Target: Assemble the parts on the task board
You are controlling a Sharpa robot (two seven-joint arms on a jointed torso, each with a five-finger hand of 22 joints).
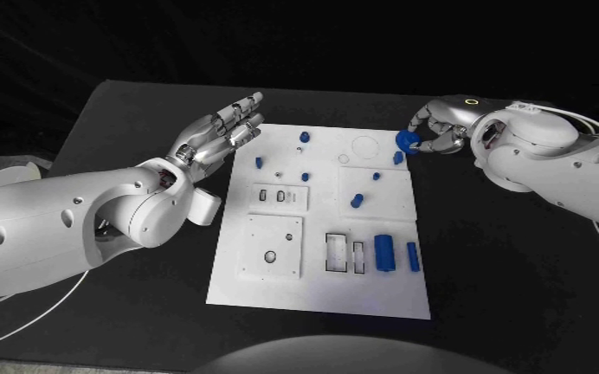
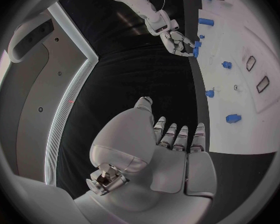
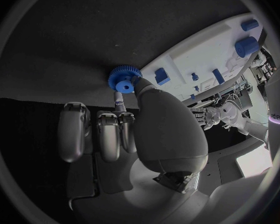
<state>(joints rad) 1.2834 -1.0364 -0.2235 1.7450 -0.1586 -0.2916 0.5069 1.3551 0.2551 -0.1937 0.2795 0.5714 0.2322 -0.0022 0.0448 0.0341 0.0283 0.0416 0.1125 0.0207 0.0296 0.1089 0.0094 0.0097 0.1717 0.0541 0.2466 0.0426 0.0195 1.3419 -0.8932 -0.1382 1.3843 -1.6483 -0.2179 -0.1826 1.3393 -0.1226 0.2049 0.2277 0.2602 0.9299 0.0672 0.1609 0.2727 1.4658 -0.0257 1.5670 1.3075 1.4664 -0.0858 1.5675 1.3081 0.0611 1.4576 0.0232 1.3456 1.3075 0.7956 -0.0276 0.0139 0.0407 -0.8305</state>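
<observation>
At the board's (image 1: 318, 292) two o'clock edge, I see my right hand (image 1: 440, 129) with its fingers clamped on a blue gear (image 1: 407, 140), holding it just over the rim. At ten o'clock my left hand (image 1: 219, 134) hovers beside the board above the counter (image 1: 499, 253), fingers apart, holding nothing.

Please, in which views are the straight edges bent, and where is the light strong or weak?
Head view: the white board is bright with straight edges, and the black table fades into darkness. Left wrist view: the board's edge curves. Right wrist view: the board's edge bends too, and the blue gear held by the right hand is sharp.
</observation>
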